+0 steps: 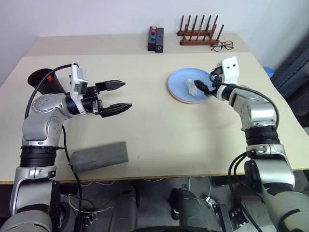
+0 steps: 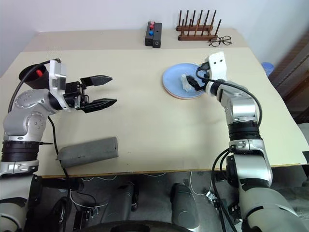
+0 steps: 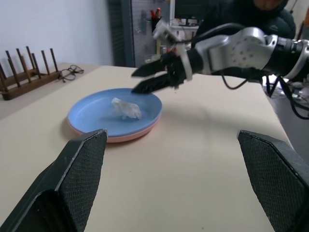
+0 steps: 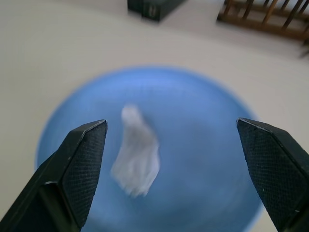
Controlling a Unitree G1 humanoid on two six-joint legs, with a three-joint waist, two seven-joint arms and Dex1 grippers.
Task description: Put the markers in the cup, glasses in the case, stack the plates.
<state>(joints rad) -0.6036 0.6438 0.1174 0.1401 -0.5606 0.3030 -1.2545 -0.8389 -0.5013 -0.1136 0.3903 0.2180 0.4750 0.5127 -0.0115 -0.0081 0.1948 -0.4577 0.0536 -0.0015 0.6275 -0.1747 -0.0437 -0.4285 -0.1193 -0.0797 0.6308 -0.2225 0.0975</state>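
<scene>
Case: I saw the grey case [image 1: 99, 156] lying closed at the table's [image 1: 159, 135] near edge, on my left.
Left gripper: my left gripper [image 1: 118, 96] hung over the table's left half, pointing right, fingers spread and empty.
Cup: the black cup [image 1: 44, 80] stood behind my left arm, something red showing at its rim.
Plates: the blue plate [image 1: 179, 88] sat stacked on the pink plate [image 3: 116, 137], right of centre, a crumpled clear scrap [image 3: 126, 108] lying in it.
Right gripper: my right gripper [image 3: 145, 79] hovered just over the blue plate, fingers apart, holding nothing.
Far end: black box [image 1: 155, 39], wooden rack [image 1: 198, 32], thin-wire spectacles [image 1: 222, 46].
</scene>
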